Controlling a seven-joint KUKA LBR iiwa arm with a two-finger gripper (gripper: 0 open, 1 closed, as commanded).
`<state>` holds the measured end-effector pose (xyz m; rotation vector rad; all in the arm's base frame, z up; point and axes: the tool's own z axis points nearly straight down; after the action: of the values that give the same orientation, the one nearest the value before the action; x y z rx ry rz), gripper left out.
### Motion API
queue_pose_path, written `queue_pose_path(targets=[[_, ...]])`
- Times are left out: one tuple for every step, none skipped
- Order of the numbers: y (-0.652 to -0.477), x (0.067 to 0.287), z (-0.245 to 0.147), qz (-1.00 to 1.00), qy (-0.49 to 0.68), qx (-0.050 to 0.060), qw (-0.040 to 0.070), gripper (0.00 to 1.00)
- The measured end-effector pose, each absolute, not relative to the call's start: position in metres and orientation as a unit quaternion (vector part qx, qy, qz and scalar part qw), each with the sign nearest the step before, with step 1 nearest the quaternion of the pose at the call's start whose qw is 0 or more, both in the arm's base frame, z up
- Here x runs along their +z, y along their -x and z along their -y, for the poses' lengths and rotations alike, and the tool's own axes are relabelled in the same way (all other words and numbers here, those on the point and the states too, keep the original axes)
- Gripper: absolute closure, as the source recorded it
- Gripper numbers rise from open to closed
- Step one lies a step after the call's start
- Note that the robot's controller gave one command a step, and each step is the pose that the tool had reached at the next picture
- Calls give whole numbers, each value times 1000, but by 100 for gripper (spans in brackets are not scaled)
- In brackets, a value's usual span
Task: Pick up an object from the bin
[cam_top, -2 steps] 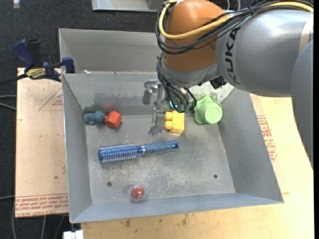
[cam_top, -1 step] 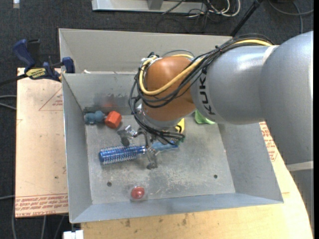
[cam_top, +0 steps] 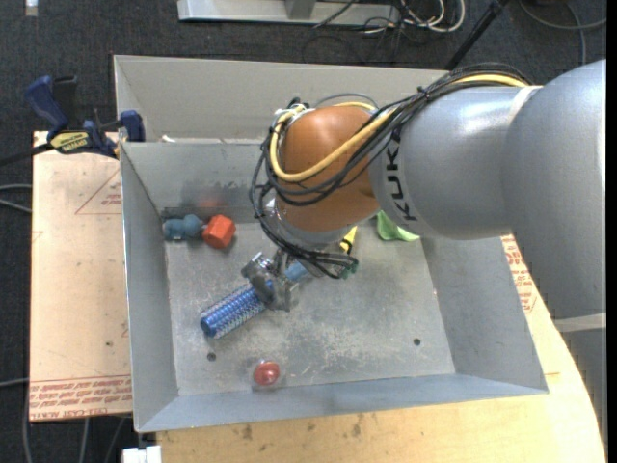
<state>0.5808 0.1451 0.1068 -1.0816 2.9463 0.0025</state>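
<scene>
The gripper (cam_top: 273, 285) is low over the middle of the bin (cam_top: 145, 287). A blue ribbed cylinder (cam_top: 229, 313) lies tilted on the floor. Its upper-right end meets the tip of the gripper and the rest points to the lower left. I cannot tell whether the gripper is spread or pinching this end. An orange block (cam_top: 220, 231) lies apart, towards the left wall.

I see a blue ridged cylinder (cam_top: 231, 312), much like a hair roller, lying flat and slanted on the floor of the bin (cam_top: 386, 336), left of centre, its far-right end against my end effector (cam_top: 273, 283).
</scene>
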Motion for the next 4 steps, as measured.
queue_pose_path(targets=[[-580, 106, -145, -939, 344, 1, 1, 0], [-611, 69, -155, -940, 342, 1, 3, 0], [-610, 70, -154, -940, 342, 1, 2, 100], [-594, 189, -136, -881, 472, 0, 4, 100]])
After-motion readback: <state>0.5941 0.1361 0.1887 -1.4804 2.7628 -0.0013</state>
